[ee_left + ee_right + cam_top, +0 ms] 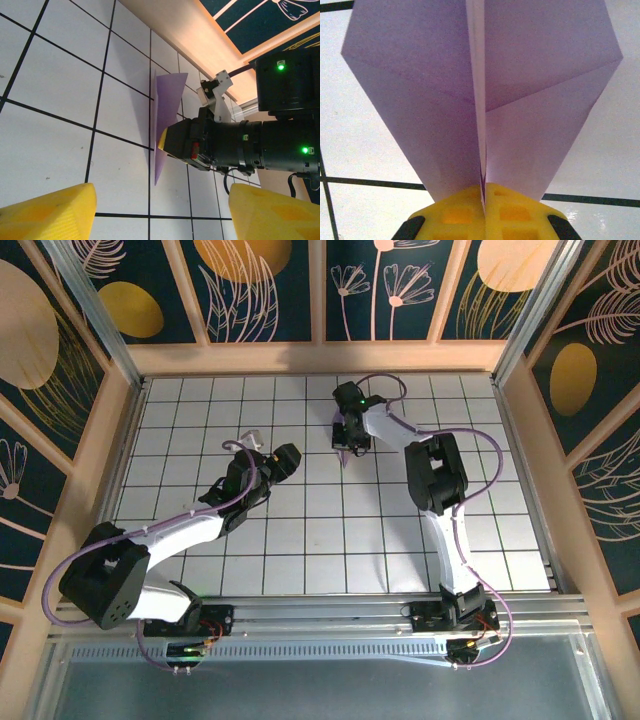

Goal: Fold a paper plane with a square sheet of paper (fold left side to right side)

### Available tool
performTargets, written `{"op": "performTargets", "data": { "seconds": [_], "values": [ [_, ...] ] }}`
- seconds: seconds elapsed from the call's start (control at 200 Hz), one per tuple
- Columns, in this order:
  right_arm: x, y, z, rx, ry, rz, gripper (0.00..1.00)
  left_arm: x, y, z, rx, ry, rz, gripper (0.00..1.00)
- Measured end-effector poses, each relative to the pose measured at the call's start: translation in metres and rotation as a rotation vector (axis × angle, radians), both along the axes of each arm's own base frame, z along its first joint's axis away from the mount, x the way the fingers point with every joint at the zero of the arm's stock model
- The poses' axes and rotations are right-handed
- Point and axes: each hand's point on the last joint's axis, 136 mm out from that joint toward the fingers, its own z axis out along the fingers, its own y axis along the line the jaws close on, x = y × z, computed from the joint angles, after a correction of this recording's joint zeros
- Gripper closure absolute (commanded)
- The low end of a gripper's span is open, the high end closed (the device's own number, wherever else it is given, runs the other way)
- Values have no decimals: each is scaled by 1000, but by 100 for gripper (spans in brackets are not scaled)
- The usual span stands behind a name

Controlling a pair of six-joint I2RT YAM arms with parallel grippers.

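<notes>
R pincer pinches the folded lavender paper plane at its centre crease, over the white gridded table, far-middle. L pincer hangs spread nearby. I'd grip firm w/o crushing wings.

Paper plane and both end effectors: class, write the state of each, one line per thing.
paper plane: folded, wings spread either side of the centre crease, pinched at that crease.
right end effector: shut on the paper plane.
left end effector: open, holding nothing, apart from the plane.
</notes>
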Motion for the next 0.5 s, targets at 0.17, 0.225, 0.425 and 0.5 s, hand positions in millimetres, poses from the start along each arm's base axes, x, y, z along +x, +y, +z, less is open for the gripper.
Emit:
{"op": "performTargets", "data": {
  "seconds": [0.17,0.225,0.425,0.5],
  "values": [
    [-2,-3,0,-20,12,0,99,0,-1,-5,5,11,-6,29],
    [-3,-4,-2,-24,17,2,97,0,-2,-7,8,16,-7,29],
    [-4,-4,-6,-31,24,11,91,-1,-4,-10,7,25,-20,29],
    [-4,-4,-7,-33,24,13,87,-1,-4,-11,9,27,-21,29]
  ]
}}
